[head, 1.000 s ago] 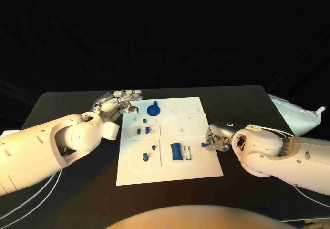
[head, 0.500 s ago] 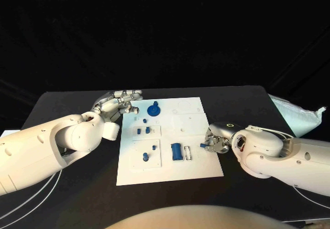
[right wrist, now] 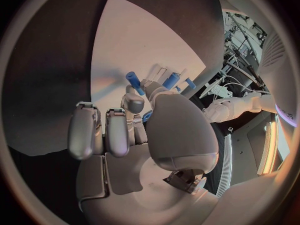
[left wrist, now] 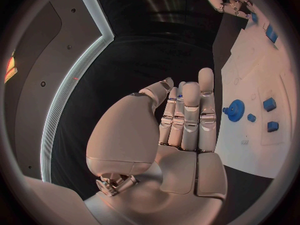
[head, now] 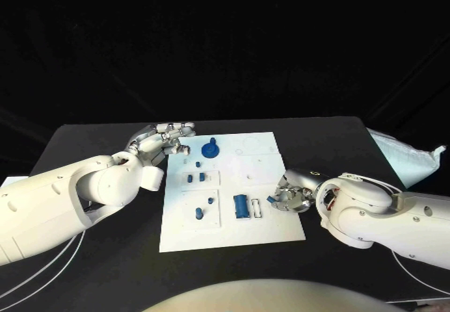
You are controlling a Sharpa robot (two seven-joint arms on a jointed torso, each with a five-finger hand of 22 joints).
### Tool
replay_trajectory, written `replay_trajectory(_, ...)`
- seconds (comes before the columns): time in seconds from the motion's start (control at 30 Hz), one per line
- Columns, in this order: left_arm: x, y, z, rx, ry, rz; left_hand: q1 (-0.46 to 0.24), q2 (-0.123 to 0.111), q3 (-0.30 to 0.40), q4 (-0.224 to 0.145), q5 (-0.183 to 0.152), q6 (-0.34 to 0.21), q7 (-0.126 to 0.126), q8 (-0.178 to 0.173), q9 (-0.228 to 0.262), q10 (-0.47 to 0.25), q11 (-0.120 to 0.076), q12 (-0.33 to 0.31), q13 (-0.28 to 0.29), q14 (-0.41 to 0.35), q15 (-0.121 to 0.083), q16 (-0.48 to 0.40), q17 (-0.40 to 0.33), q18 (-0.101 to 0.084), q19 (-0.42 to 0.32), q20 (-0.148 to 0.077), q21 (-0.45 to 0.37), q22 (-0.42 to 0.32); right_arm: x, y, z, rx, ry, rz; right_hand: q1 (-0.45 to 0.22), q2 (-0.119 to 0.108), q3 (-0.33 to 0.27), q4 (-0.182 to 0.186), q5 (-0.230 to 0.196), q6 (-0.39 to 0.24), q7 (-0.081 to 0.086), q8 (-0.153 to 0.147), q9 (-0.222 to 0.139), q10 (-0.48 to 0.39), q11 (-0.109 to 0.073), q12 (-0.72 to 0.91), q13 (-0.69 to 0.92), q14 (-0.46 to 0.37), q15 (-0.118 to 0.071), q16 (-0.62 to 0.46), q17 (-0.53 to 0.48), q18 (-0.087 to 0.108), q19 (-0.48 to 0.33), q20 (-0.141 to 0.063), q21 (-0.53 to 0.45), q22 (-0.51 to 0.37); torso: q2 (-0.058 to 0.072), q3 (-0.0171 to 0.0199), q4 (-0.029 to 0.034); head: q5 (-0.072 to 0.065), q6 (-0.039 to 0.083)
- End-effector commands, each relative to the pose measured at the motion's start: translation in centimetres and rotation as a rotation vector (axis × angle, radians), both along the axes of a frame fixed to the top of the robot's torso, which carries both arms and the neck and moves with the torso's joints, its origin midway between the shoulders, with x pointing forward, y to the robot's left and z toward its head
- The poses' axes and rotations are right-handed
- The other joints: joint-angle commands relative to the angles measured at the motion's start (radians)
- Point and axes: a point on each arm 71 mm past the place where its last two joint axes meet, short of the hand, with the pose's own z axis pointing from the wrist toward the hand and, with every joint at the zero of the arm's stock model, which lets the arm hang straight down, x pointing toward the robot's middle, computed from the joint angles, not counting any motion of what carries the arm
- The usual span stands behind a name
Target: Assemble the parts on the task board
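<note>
Right hand (head: 289, 197) at task board (head: 272, 224) right edge, seemingly pinching small blue part (head: 272, 199); left hand (head: 161, 140) fingers together, far-left corner.

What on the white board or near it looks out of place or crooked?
Nothing stands out. The task board lies flat on the table, and the blue parts, among them the gear, sit in its recesses. The right robot hand holds a small blue part at the board's edge.

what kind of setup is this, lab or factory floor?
Likely a lab test bench, not a production line: a black-draped table against a black backdrop, one white task board with small blue parts, and cabling and equipment racks at the rim of the right wrist view.
</note>
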Motion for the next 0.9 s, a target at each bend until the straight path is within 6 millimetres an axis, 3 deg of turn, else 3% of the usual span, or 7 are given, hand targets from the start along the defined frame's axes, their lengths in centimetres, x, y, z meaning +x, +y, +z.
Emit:
replay_trajectory(0.03,-0.1,-0.3,0.1,-0.010,-0.006,-0.026,0.008,0.005,-0.003,0.000,0.005,-0.008,0.001,0.005,-0.001,-0.007,-0.002,0.006,0.002,-0.008,-0.002,-0.003,-0.001,0.010,0.007,0.001,-0.002,-0.001,-0.1,0.2,-0.2,0.066,0.055,-0.056,-0.009,-0.001,0.006,0.001,0.006,0.007,0.003,-0.004,0.002,0.006,0.000,0.006,0.001,0.064,-0.006,0.006,0.033,-0.016,0.005,-0.003,0.003,0.001,0.001,0.0000,-0.0006,0.003,-0.001)
replay_trajectory(0.23,-0.1,-0.4,0.1,-0.009,-0.007,-0.031,0.008,0.005,-0.003,0.000,0.005,-0.008,0.001,0.005,-0.001,-0.007,-0.002,0.006,0.002,-0.008,-0.002,-0.003,-0.001,0.010,0.007,0.001,-0.002,-0.001,-0.1,1.0,-0.4,0.077,0.078,-0.038,-0.016,-0.002,0.011,0.004,0.009,0.008,0.003,-0.004,0.002,0.007,0.000,0.009,0.004,0.064,-0.006,0.007,0.035,-0.016,0.005,-0.003,0.003,0.002,0.000,-0.0013,-0.0008,0.005,-0.003)
replay_trajectory(0.37,-0.2,-0.4,0.1,-0.009,-0.007,-0.035,0.009,0.006,-0.004,-0.001,0.005,-0.009,0.001,0.005,-0.001,-0.008,-0.001,0.007,0.002,-0.009,-0.002,-0.004,-0.003,0.010,0.007,0.001,-0.003,-0.001,0.0,1.6,-0.5,0.082,0.086,-0.028,-0.028,-0.005,0.016,0.010,0.012,0.010,0.003,-0.004,0.004,0.009,0.000,0.012,0.006,0.064,-0.006,0.008,0.036,-0.016,0.005,-0.003,0.004,0.003,0.001,0.0004,-0.0007,0.007,-0.004)
replay_trajectory(0.47,-0.2,-0.5,0.1,-0.009,-0.007,-0.036,0.009,0.006,-0.004,-0.001,0.005,-0.009,0.001,0.005,-0.001,-0.008,-0.001,0.007,0.002,-0.009,-0.002,-0.004,-0.003,0.010,0.007,0.001,-0.003,-0.001,0.1,1.9,-0.6,0.087,0.089,-0.024,-0.043,-0.006,0.021,0.018,0.013,0.013,0.002,-0.004,0.005,0.011,0.000,0.013,0.008,0.064,-0.006,0.008,0.037,-0.017,0.005,-0.003,0.004,0.004,0.000,-0.0009,-0.0005,0.006,-0.004)
replay_trajectory(0.8,-0.2,-0.5,0.1,-0.009,-0.007,-0.038,0.009,0.006,-0.004,-0.001,0.005,-0.009,0.001,0.005,-0.001,-0.008,-0.001,0.007,0.002,-0.009,-0.002,-0.004,-0.003,0.010,0.007,0.001,-0.003,-0.001,0.4,2.7,-0.9,0.095,0.091,-0.017,-0.066,-0.009,0.027,0.029,0.013,0.019,0.000,-0.001,0.009,0.013,-0.001,0.014,0.009,0.065,-0.007,0.009,0.038,-0.017,0.006,-0.003,0.005,0.005,0.000,-0.0002,-0.0013,0.009,-0.003)
replay_trajectory(0.9,-0.2,-0.5,0.1,-0.009,-0.007,-0.038,0.009,0.006,-0.004,-0.001,0.005,-0.009,0.001,0.005,-0.001,-0.008,-0.001,0.007,0.002,-0.009,-0.002,-0.004,-0.003,0.010,0.007,0.001,-0.003,-0.001,0.4,2.9,-1.0,0.090,0.097,-0.011,-0.095,-0.004,0.029,0.047,0.001,0.024,-0.001,0.001,0.012,0.015,-0.002,0.014,0.010,0.065,-0.007,0.010,0.039,-0.017,0.006,-0.003,0.005,0.006,0.000,-0.0002,-0.0011,0.008,-0.004)
